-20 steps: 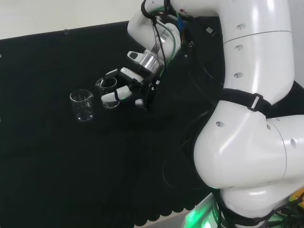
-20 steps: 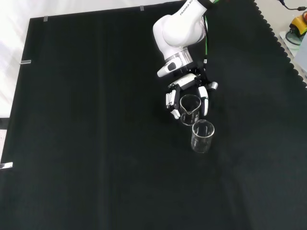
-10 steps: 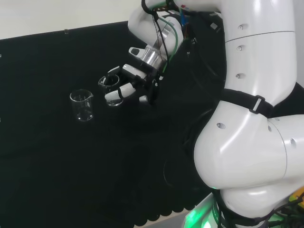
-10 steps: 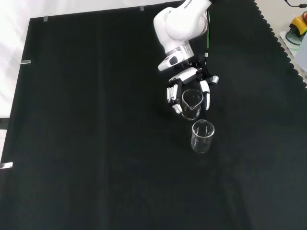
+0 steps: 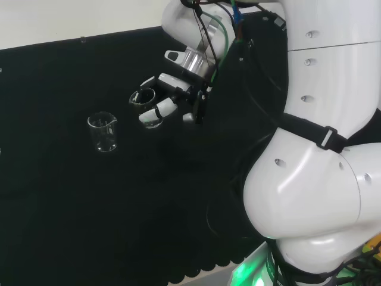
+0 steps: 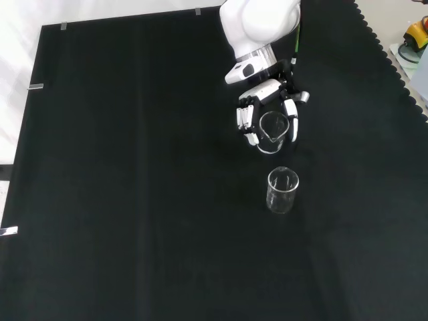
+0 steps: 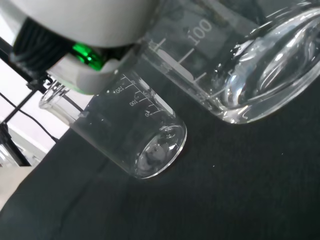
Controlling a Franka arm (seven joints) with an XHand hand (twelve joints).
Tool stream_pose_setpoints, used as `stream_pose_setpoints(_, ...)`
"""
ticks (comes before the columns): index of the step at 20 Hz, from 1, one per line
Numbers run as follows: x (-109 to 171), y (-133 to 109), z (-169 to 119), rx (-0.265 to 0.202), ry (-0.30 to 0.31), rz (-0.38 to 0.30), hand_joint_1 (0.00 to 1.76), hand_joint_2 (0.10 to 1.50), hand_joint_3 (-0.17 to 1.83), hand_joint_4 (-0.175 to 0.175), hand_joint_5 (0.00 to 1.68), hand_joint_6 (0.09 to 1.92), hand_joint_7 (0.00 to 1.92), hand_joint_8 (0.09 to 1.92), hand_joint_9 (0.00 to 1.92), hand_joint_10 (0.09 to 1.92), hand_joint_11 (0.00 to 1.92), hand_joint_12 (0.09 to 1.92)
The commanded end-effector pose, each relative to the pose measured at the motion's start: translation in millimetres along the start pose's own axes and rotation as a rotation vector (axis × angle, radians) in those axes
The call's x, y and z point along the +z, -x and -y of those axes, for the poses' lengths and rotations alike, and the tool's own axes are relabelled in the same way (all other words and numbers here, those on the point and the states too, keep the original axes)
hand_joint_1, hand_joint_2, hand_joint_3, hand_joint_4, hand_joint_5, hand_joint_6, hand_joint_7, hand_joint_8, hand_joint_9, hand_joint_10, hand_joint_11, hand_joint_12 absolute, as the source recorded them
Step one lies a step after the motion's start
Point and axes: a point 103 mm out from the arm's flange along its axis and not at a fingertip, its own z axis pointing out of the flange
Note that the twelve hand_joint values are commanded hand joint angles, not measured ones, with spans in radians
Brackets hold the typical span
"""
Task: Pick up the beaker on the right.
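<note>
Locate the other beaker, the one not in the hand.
Front view: free beaker stands on the cloth just below the hand and its held beaker; head view: to their left.

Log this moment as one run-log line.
phase: lift | hand: shut on held beaker | held beaker: off cloth | other beaker: upright on cloth, apart

The white arm reaches out over the table with its big links filling the right of the head view, the wrist angled down and to the left. The hand (image 5: 172, 95) hangs below the silver wrist ring, its black and white fingers (image 6: 247, 127) curled round a clear beaker (image 6: 271, 130). In the front view the hand (image 6: 267, 114) comes in from the top, fingers pointing down on both sides of the glass
</note>
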Motion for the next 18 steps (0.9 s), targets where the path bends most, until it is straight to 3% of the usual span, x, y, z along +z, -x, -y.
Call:
stream_pose_setpoints(1,-10.8,-10.5,7.2,0.014,-0.043,0.085,1.17,0.75,0.48,-0.017,1.26,0.60,1.46,0.14,1.47,0.09,1.12,0.84)
stream_pose_setpoints(8,-13.9,-22.8,1.7,0.020,-0.077,0.124,1.17,0.74,0.51,-0.016,1.28,0.59,1.48,0.13,1.49,0.09,1.13,0.83)
stream_pose_setpoints(18,-12.4,-26.9,-6.4,0.037,-0.084,0.124,1.17,0.73,0.52,-0.014,1.28,0.59,1.49,0.12,1.50,0.09,1.14,0.83)
